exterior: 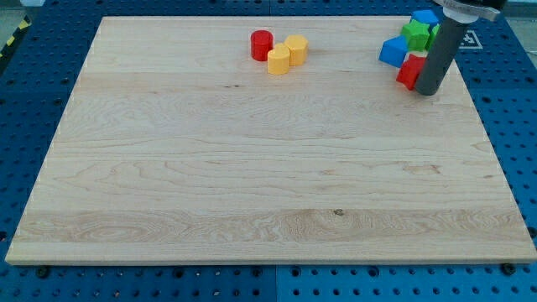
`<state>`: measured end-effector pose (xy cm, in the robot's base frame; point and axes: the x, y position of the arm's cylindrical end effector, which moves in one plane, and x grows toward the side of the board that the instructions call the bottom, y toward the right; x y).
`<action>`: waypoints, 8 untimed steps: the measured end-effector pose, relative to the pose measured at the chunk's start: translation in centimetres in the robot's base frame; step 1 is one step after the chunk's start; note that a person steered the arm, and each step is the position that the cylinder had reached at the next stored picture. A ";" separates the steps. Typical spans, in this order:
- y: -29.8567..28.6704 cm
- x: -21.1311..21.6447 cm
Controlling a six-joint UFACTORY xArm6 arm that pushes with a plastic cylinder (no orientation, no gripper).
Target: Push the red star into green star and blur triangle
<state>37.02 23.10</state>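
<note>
resting at about two o'clock on the wooden board (pixel 252 168), my tip (pixel 428 91) is touching the board's surface right beside the red star (pixel 410 71), pressing against that block's right side. this rod has no jaws, so it is neither open nor clamped on anything; it is only leaning against the red block's edge.

counting the blocks: two red ones, two yellow ones, two blue ones and two green ones, eight in all.

the red star is sitting in a tight cluster at the board's two o'clock corner. the blue triangle (pixel 392 52) is lying just at its ten o'clock, touching or nearly touching it. the green star (pixel 416 34) is standing at the red star's twelve o'clock, close above it, with a second green block to its right, partly hidden by the rod. a blue block (pixel 425 17) is sitting at the green star's one o'clock; its shape is unclear.

well apart, at the board's twelve o'clock, a red cylinder (pixel 262 44) is standing with two yellow blocks (pixel 295 49) (pixel 278 60) huddling together at its four o'clock, touching each other.
</note>
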 end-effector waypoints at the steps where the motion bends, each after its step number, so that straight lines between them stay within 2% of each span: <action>1: 0.0 -1.0; 6: 0.0 -6.0; 8: -0.9 -4.9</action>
